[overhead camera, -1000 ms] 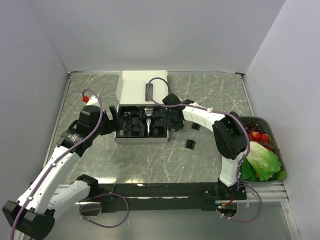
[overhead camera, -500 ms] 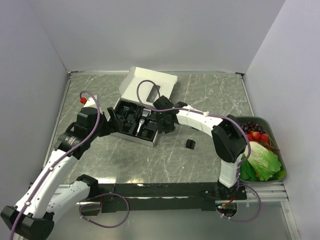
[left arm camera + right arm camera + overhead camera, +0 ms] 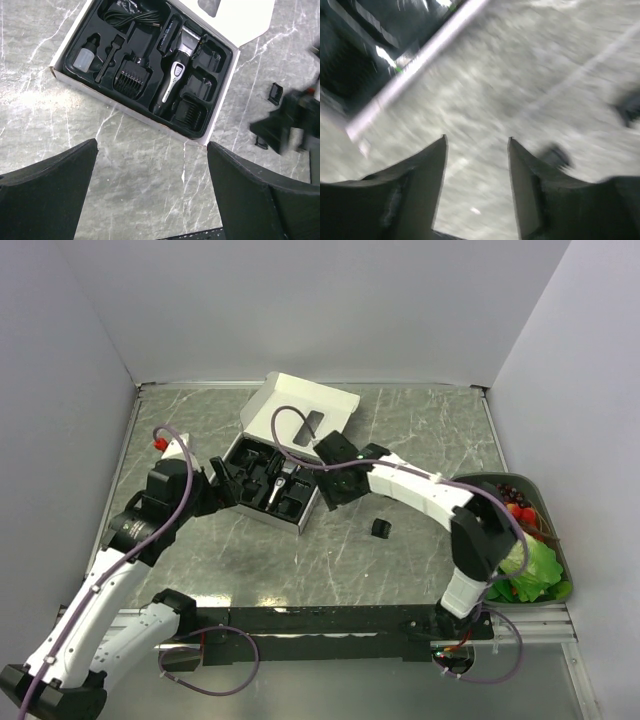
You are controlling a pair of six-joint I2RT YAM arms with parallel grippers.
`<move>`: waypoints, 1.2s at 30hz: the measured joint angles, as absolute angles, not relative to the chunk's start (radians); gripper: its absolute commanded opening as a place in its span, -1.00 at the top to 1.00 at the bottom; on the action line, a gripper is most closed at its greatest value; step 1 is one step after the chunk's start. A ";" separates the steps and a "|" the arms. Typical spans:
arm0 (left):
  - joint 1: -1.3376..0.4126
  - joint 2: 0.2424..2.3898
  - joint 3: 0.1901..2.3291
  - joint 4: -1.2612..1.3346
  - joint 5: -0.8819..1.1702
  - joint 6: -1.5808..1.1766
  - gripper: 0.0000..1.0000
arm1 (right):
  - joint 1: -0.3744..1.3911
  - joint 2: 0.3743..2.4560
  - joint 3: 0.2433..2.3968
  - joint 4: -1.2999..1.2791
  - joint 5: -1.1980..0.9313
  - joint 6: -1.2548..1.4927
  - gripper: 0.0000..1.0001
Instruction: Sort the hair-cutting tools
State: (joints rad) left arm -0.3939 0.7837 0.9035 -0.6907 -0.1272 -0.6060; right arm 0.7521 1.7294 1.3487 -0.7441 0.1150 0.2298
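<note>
One boxed clipper (image 3: pixel 172 80) between wide-spread left gripper (image 3: pixel 152 150) and parted right gripper (image 3: pixel 477 145)

Worktop (image 3: pixel 420 430): grey marble-look surface with white veins, smooth, faint sheen.
Box (image 3: pixel 245 22): white card, matt.
Tray (image 3: pixel 107 87): black moulded plastic, glossy.
Clipper (image 3: pixel 170 85): black plastic body, shiny silver trim, metal blade end.
Loose attachment (image 3: pixel 381 528): black plastic, matt.

the white box (image 3: pixel 322 400) lies askew between the left gripper (image 3: pixel 222 483) and right gripper (image 3: pixel 336 494).
</note>
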 measured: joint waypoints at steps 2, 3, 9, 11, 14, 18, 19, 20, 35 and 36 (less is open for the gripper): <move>-0.394 0.772 0.904 -0.694 -0.124 -0.606 -0.93 | 0.752 1.661 1.320 -0.770 0.121 0.134 -0.53; -0.394 0.765 0.904 -0.694 -0.120 -0.606 -0.93 | 0.749 1.630 1.306 -0.775 0.124 0.091 -0.56; -0.394 0.754 0.903 -0.694 -0.088 -0.595 -0.93 | 0.697 1.538 1.186 -0.776 0.095 -0.120 -0.71; -0.394 0.754 0.901 -0.692 -0.076 -0.591 -0.93 | 0.668 1.528 1.128 -0.782 0.079 -0.195 -0.71; -0.394 0.754 0.893 -0.686 -0.056 -0.589 -0.93 | 0.624 1.524 1.088 -0.797 0.042 -0.266 -0.73; -0.394 0.754 0.886 -0.685 -0.037 -0.588 -0.93 | 0.576 1.525 1.076 -0.824 -0.038 -0.355 -0.73; -0.394 0.754 0.885 -0.685 -0.033 -0.587 -0.93 | 0.570 1.526 1.076 -0.827 -0.053 -0.375 -0.73; -0.394 0.754 0.883 -0.685 -0.029 -0.587 -0.93 | 0.567 1.530 1.077 -0.830 -0.067 -0.393 -0.73; -0.394 0.744 0.872 -0.686 -0.012 -0.588 -0.93 | 0.518 1.652 1.082 -0.837 -0.188 -0.572 -0.70; -0.394 0.744 0.872 -0.686 -0.012 -0.588 -0.93 | 0.513 1.662 1.083 -0.831 -0.188 -0.580 -0.70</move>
State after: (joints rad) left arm -0.3939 0.7441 0.8722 -0.6857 -0.0120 -0.5884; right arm 0.5125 1.6615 1.0832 -0.8307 -0.1883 -0.5804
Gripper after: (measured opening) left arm 0.966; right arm 0.853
